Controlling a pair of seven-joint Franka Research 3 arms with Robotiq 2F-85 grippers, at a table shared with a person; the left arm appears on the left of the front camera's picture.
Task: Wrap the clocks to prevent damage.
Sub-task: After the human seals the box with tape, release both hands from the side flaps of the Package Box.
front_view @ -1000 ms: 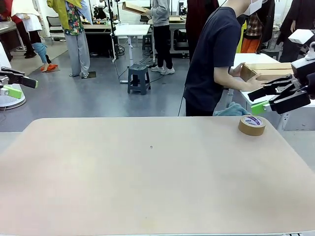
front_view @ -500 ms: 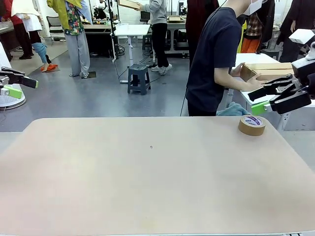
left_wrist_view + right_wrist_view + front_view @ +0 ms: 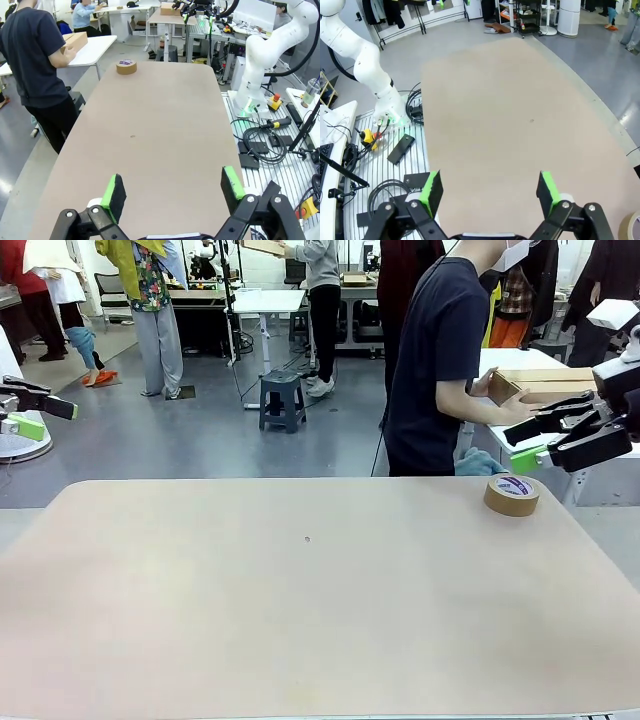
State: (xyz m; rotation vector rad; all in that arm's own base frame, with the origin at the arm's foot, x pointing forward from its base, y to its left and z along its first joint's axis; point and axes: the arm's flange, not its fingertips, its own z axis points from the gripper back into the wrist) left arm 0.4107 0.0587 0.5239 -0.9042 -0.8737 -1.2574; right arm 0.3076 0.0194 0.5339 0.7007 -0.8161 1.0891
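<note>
My left gripper hangs open beyond the table's left edge, with nothing between its green pads. My right gripper is open too, hovering past the far right corner, just above and behind a roll of brown tape. In the right wrist view the open gripper looks down the bare tan table. A person in a dark shirt stands at the far right edge, turned towards a side table. Both of the person's hands are on a flat cardboard box.
The brown tape roll lies near the table's far right corner. A white side table stands behind the person. The other arm's white base and cables sit beside the table's long edge. A stool and other people are farther off.
The person at the far side has shifted slightly to the right. People in the background have stayed in about the same places. Both grippers and the tape roll have stayed put.
</note>
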